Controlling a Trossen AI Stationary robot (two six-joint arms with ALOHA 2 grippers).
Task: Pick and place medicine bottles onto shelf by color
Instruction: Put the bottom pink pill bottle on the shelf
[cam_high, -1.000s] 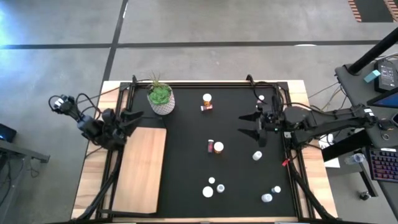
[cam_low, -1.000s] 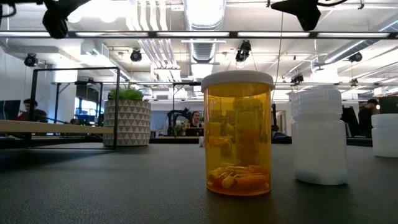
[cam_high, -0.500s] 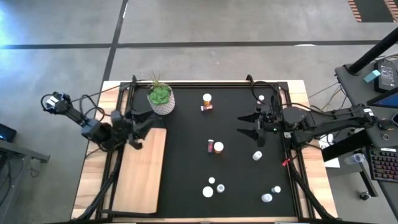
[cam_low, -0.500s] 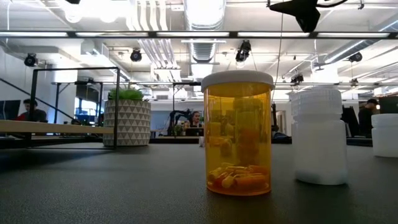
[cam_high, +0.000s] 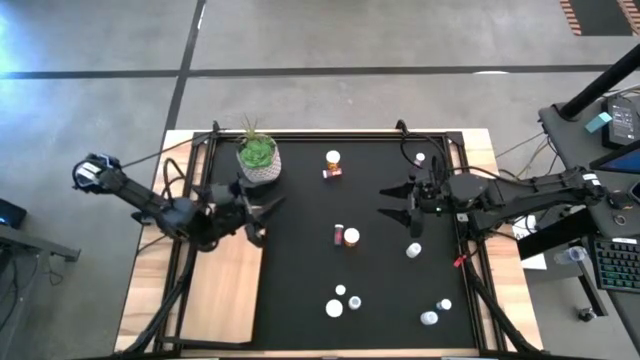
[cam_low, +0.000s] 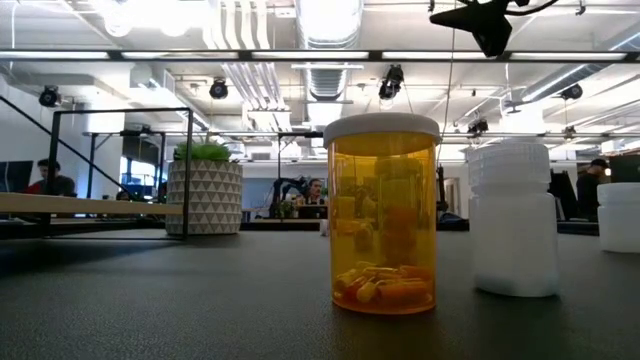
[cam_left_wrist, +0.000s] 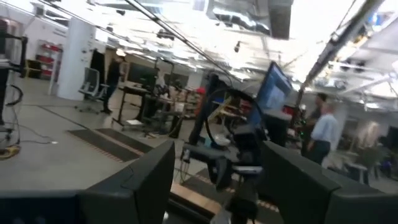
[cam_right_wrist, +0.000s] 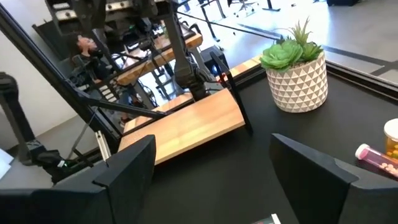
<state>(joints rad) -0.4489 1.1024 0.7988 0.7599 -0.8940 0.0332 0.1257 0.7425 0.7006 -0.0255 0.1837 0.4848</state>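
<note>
Swinging in from the left edge, the left hand (cam_high: 258, 213) has crossed above the shelf's far end and now sits just over the mat's left border, right beside the plant pot (cam_high: 258, 159), fingers apart and holding nothing. Over on the right, the right hand (cam_high: 404, 207) has barely nudged leftward, its fingers spread wide and empty, hanging above the black mat (cam_high: 300, 260).

And the shelf (cam_high: 222, 275), a pale wooden board with rounded corners, stands raised on a black frame at the bench's left side along the mat's edge, nothing on it yet.

All the bottles are out on the mat: an orange bottle (cam_high: 333, 158) at the far side with a pink bottle (cam_high: 332, 173) lying beside it, a maroon bottle (cam_high: 339, 234) touching a white-capped one mid-mat, a white bottle (cam_high: 414, 250) near the right hand, three small ones at the near middle, two more at the near right.

Down low, an orange pill bottle (cam_low: 382, 213) stands upright, white cap, capsules heaped at its bottom, a white ribbed bottle (cam_low: 513, 219) just right of it.
</note>
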